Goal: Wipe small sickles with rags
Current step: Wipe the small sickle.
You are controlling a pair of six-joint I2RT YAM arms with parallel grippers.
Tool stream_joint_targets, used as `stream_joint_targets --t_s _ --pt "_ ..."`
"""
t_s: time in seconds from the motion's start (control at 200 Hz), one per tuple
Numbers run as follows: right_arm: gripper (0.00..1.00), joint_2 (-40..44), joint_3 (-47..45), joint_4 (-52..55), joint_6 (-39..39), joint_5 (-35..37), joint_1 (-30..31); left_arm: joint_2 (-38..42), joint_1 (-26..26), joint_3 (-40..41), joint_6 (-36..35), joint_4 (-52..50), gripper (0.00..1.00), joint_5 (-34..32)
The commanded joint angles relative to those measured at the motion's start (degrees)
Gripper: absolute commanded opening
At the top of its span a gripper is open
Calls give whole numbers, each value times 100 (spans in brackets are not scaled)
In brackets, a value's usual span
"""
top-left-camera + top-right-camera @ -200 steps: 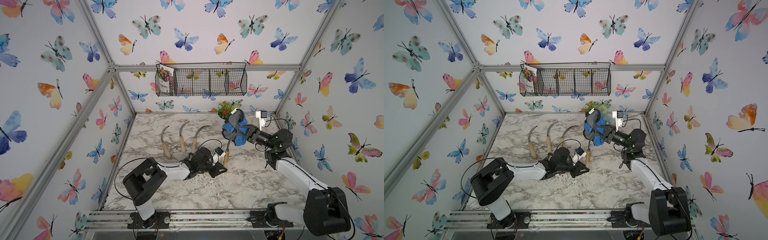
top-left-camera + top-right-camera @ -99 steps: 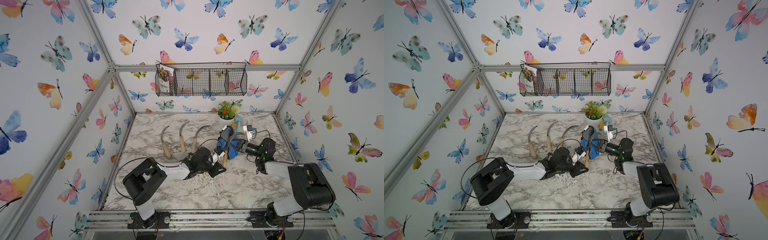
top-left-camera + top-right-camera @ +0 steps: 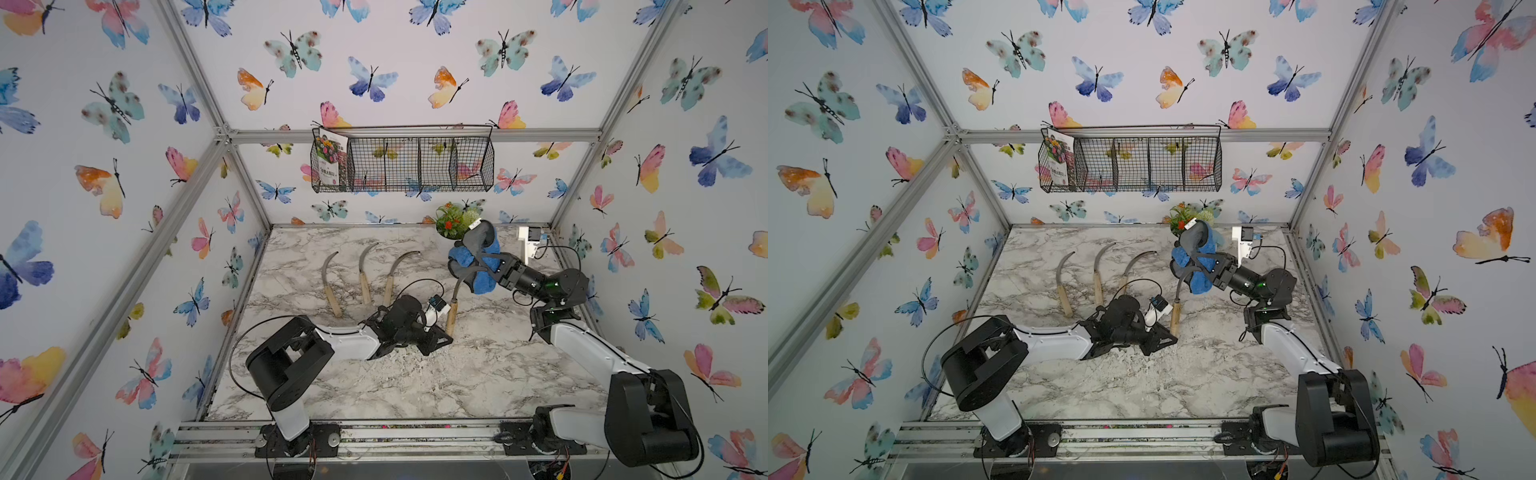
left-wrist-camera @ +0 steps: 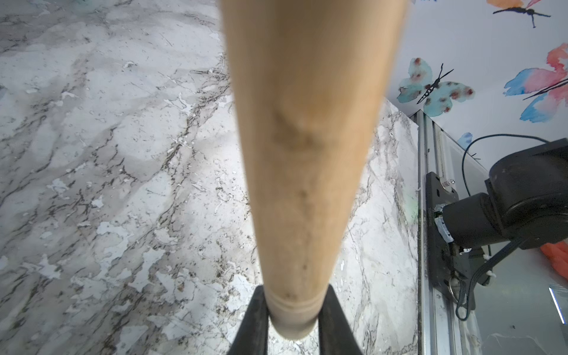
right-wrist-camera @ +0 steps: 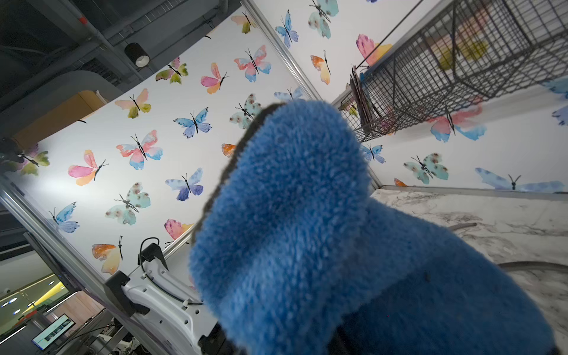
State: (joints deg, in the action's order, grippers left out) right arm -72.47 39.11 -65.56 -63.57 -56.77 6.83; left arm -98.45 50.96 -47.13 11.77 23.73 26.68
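Held sickle (image 3: 452, 312): stands near-upright right of table centre. Its handle end is pinched between the jaws of the left gripper (image 4: 292, 310), and its blade curves up to the rag.
Rag (image 3: 482, 251): blue with dark grey, raised near the back right. It is clamped in the right gripper (image 3: 487, 266), whose fingers are buried in the pile.
Three spare sickles (image 3: 365, 276): lie flat, side by side, on the marble table (image 3: 415, 382).
Behind: potted plant (image 3: 451, 220), wire basket (image 3: 415, 166).

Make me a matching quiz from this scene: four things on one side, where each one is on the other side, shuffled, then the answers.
Things:
1. blue rag
2. sickle nearest the rag
3. seed packet
4. potted plant

Places:
A. in the wire basket
B. gripped by the left end effector
C. at the back of the table
D. gripped by the right end effector

Pairs: 1-D, 2-B, 3-A, 4-C
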Motion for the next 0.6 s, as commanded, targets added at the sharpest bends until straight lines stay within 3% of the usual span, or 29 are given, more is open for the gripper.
stream_joint_targets --t_s 0.0,0.145,0.23,0.4,0.596 --pt "2 260 147 -273 -474 -114 -206 -104 -40 -62 24 49 0 -144" --pt "2 757 42 66 -373 -10 -388 -104 -51 -49 103 5 0 -399" --pt "2 1195 -101 877 127 241 -442 -37 -67 -10 289 -121 0 -1003" --pt "2 2388 97 4521 2106 2132 -463 -70 -66 -369 879 -1128 0 -2307" --pt "2 3348 -242 6097 2666 3694 -463 -358 -60 -1197 2097 -2611 0 -2719"
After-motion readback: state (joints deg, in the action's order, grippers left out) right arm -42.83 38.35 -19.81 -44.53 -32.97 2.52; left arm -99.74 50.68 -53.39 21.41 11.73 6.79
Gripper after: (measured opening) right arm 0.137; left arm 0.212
